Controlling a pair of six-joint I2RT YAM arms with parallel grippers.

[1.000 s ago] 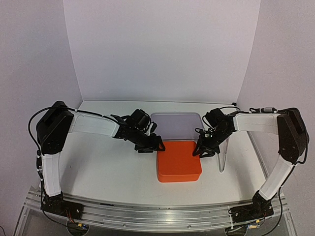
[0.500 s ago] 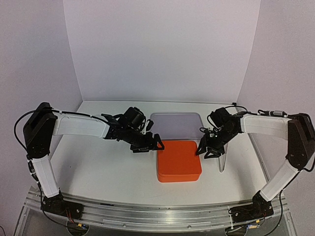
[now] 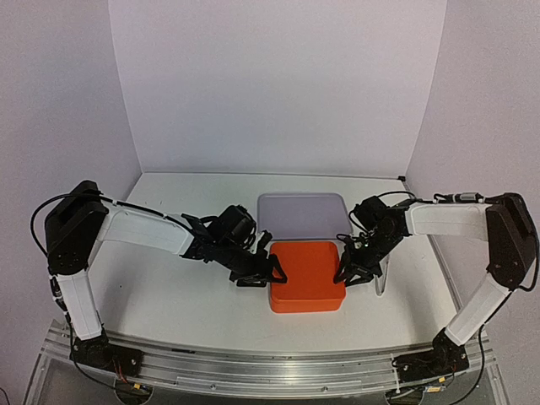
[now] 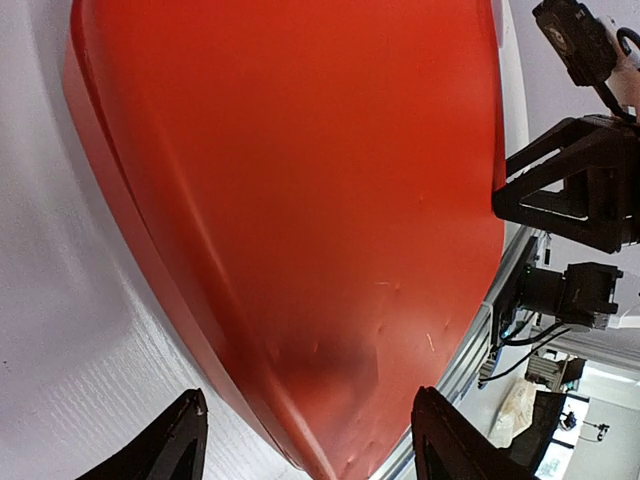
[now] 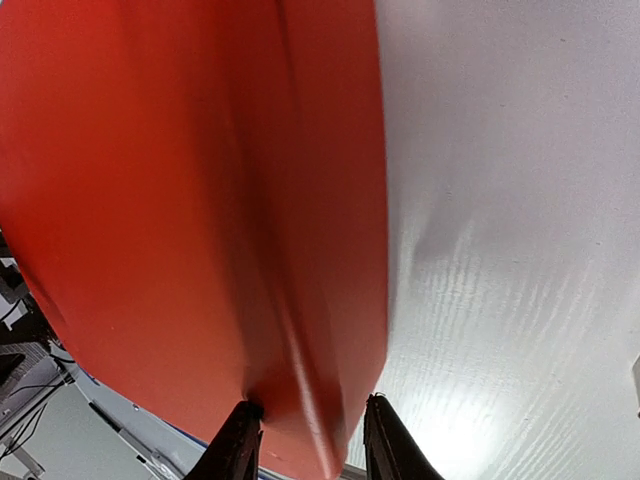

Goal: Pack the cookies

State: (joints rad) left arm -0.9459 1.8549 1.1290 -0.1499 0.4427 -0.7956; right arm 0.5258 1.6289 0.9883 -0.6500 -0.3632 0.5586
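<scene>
Cookies out of sight. Right gripper (image 3: 346, 274) pinches orange box (image 3: 306, 278) at its right edge. Left gripper (image 3: 274, 275) straddles the left corner, jaws wide, grip unclear. Clear tray (image 3: 302, 215) sits behind.

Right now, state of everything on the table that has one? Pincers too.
Orange rectangular plastic box: closed, flat on the table.
Pale lavender rectangular tray: lying flat behind the box.
Pair of tongs: lying on the table, right of the box.
Left pincer: open, fingers astride the box's left edge.
Right pincer: narrow, box's right rim between its fingers; clamped or not, cannot tell.
Cookies: none visible.
</scene>
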